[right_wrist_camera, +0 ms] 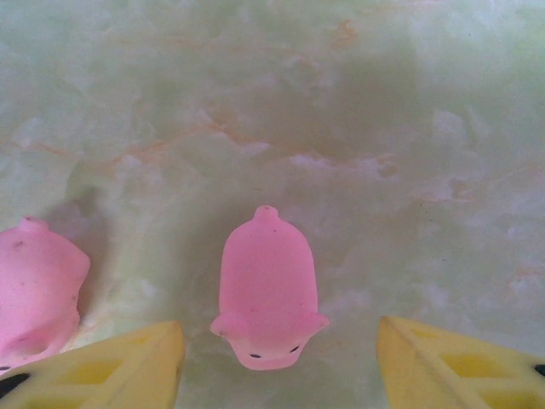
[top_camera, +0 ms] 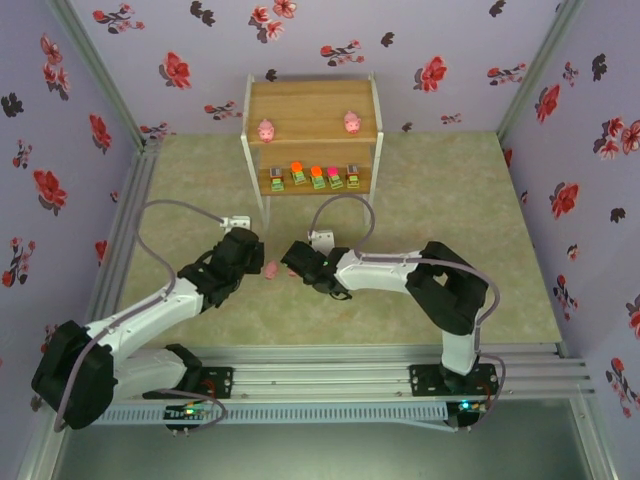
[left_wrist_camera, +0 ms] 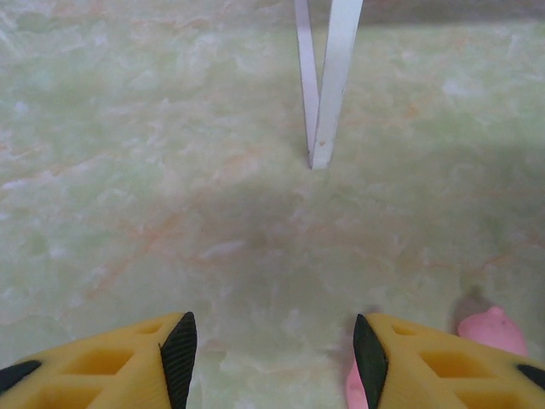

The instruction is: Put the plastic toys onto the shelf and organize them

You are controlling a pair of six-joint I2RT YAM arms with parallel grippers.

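The shelf [top_camera: 312, 100] stands at the far side of the pale green marbled bench [top_camera: 450, 200]; on its top board sit a left-hand pig [top_camera: 266, 130] and a right-hand pig [top_camera: 352, 122], well apart from each other; the lower board carries a row of five small square blocks [top_camera: 317, 177] side by side, their tops orange, pink or grey; in front of the shelf both arms reach in toward the middle of the bench, their tips near each other; the right pincer [right_wrist_camera: 279, 332] hangs low over the bench with its yellow fingers apart, and a pink pig [right_wrist_camera: 268, 285] lies on the bench between them, snout toward the camera, touching neither finger; a second pig [right_wrist_camera: 34, 281] lies just outside the finger at the left of that view, partly hidden by it; the left pincer [left_wrist_camera: 274, 349] also has its fingers apart, with bare bench between them; a pink toy [left_wrist_camera: 492, 328] peeks out from behind the finger at the right of that view; a white shelf leg [left_wrist_camera: 328, 85] stands ahead on the bench.
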